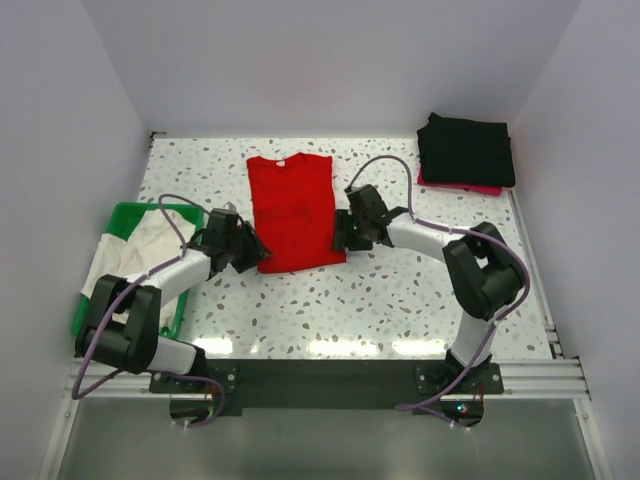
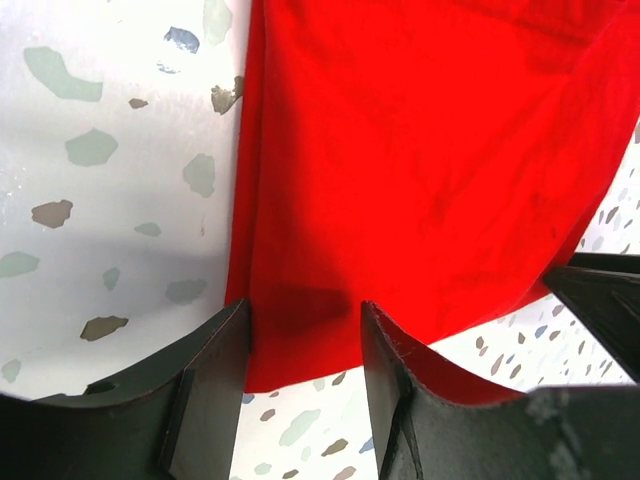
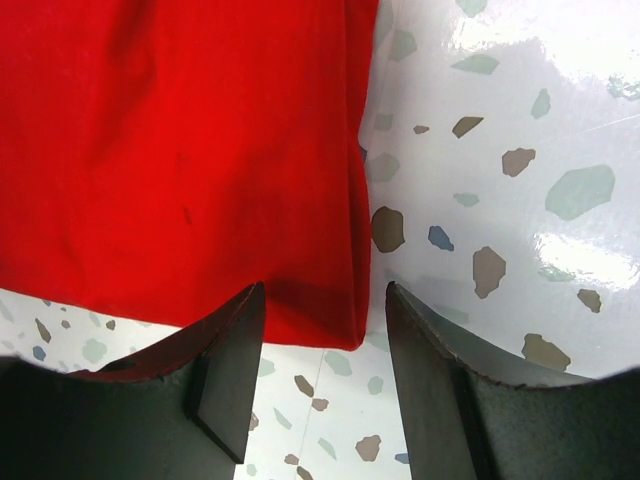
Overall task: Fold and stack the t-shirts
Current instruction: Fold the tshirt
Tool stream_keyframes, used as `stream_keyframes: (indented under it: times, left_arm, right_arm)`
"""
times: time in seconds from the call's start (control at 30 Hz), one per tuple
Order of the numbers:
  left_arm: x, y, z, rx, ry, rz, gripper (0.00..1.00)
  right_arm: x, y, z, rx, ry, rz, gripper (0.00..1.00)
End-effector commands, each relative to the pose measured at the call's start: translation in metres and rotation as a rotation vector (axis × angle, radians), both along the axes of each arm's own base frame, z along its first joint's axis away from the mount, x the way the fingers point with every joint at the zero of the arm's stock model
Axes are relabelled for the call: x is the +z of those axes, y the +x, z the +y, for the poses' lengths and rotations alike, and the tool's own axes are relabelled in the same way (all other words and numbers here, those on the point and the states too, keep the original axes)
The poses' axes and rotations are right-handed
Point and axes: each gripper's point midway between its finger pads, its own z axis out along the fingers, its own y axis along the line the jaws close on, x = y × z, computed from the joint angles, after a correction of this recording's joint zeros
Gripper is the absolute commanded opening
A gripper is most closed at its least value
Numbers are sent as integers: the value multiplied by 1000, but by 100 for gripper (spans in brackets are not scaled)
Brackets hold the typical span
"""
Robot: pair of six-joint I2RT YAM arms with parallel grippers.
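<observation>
The red t-shirt [image 1: 293, 210] lies flat on the speckled table, folded into a long rectangle with its collar at the far end. My left gripper [image 1: 256, 250] is open over its near left corner, and the red cloth [image 2: 420, 150] reaches in between the jaws [image 2: 305, 310]. My right gripper [image 1: 344, 232] is open over the near right corner, with the red cloth [image 3: 180, 150] between its jaws [image 3: 323, 295]. Neither grips the cloth. Black folded t-shirts [image 1: 466, 148] are stacked at the back right. A white t-shirt [image 1: 140, 245] hangs over the basket on the left.
A green plastic basket [image 1: 125, 210] stands at the table's left edge beside my left arm. A pink-red cloth edge [image 1: 470, 188] shows under the black stack. White walls close the table in on three sides.
</observation>
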Motion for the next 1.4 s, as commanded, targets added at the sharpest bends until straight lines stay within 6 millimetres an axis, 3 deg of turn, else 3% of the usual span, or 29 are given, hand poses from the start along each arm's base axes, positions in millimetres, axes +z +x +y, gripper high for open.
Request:
stream_keyframes:
  times: [0.0, 0.13, 0.3, 0.33, 0.47, 0.57, 0.83, 1.1, 1.37]
  left_arm:
    - [11, 10, -6, -13, -19, -66, 51]
    - [10, 6, -11, -24, -23, -61, 42]
    - [6, -1, -14, -29, -42, -42, 12]
    - [6, -2, -14, -31, -44, -41, 10]
    - [5, -7, -14, -32, -48, -34, 0]
    - [9, -8, -13, -30, -49, -42, 0]
    - [20, -20, -6, -9, -36, -37, 0]
    - [-11, -60, 0, 15, -54, 51, 0]
    - [-35, -98, -14, -80, -95, 108, 0]
  right_arm:
    - [20, 5, 13, 4, 65, -58, 54]
    - [21, 3, 12, -5, 65, -55, 47]
    - [18, -4, 11, -6, 73, -38, 35]
    - [17, -5, 11, -7, 78, -34, 33]
    - [18, -12, 10, -4, 94, -27, 16]
    - [21, -17, 7, -4, 98, -22, 6]
    - [37, -35, -9, -9, 94, -42, 0]
    - [10, -66, -21, -7, 96, 24, 0]
    - [-9, -101, -26, 17, 105, 72, 0]
